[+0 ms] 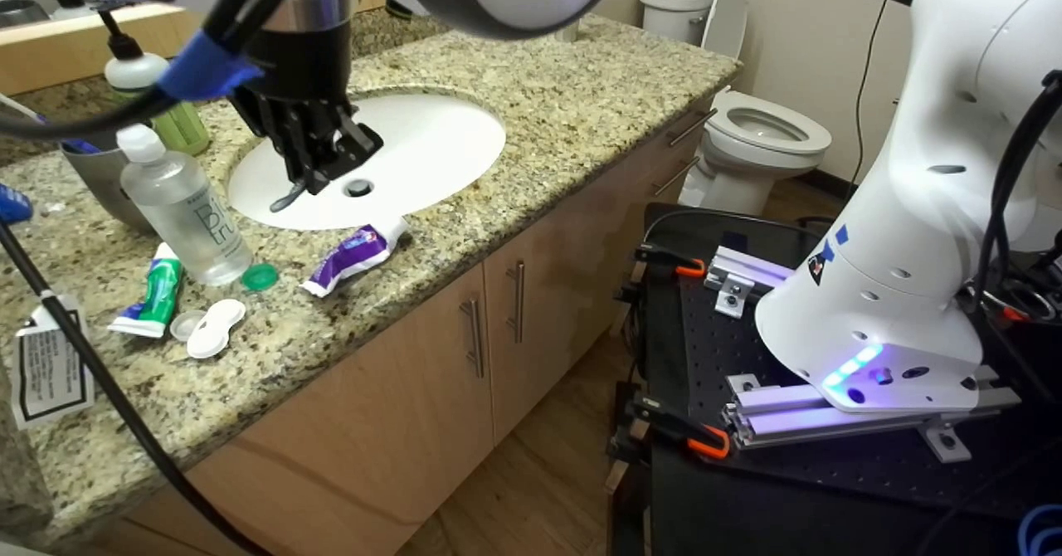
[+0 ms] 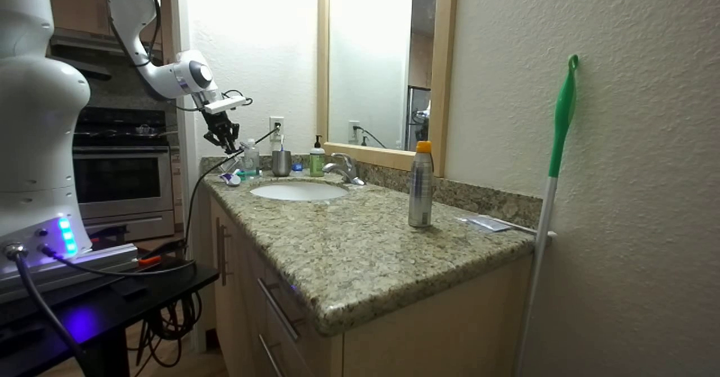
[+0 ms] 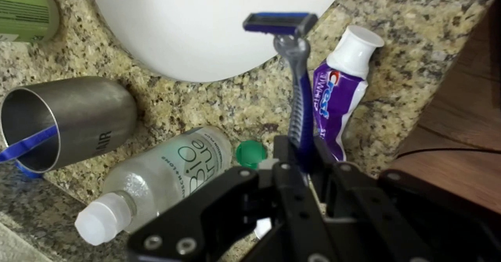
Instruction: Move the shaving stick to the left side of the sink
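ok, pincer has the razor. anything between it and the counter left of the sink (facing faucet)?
Yes, clutter on the counter below the razor: purple toothpaste tube beside the sink, green cap and clear bottle close by. They could foul placing. A black cable crosses too in an exterior view; how near, unclear.

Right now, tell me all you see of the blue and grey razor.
The slim blue and grey razor looks plastic, with a ridged handle and a dark blade head. The black end effector grips its handle above the speckled granite counter. In the wrist view, the head shows against the white oval sink; nothing else visibly touches the razor.
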### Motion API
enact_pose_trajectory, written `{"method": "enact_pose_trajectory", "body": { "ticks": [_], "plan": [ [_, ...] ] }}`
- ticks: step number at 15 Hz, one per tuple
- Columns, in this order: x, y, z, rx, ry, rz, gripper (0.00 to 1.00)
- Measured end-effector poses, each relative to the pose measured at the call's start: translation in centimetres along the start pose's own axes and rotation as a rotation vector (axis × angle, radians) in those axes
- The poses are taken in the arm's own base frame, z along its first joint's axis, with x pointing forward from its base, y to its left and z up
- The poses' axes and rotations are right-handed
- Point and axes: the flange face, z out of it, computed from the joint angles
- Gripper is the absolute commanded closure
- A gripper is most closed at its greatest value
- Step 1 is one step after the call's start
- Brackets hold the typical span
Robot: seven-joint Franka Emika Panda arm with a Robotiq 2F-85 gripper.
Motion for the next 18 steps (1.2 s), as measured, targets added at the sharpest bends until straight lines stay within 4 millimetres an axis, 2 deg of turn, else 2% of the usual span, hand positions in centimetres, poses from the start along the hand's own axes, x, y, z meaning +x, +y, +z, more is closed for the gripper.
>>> {"method": "enact_pose_trajectory", "body": {
  "ticks": [2, 3, 9, 16, 17, 18],
  "plan": [
    [0.3, 0.0, 1.0, 0.014, -0.002, -0.001, 0.84],
    [0.3, 0.0, 1.3, 0.018, -0.002, -0.002, 0.96],
    [0.4, 0.2, 1.8, -0.013, -0.009, -0.035, 0.96],
    [1.6, 0.0, 5.4, -0.075, -0.04, -0.096, 0.96],
    [1.9, 0.0, 5.7, -0.077, -0.041, -0.098, 0.84],
    [2.1, 0.0, 6.0, -0.079, -0.041, -0.096, 0.84]
  ]
}}
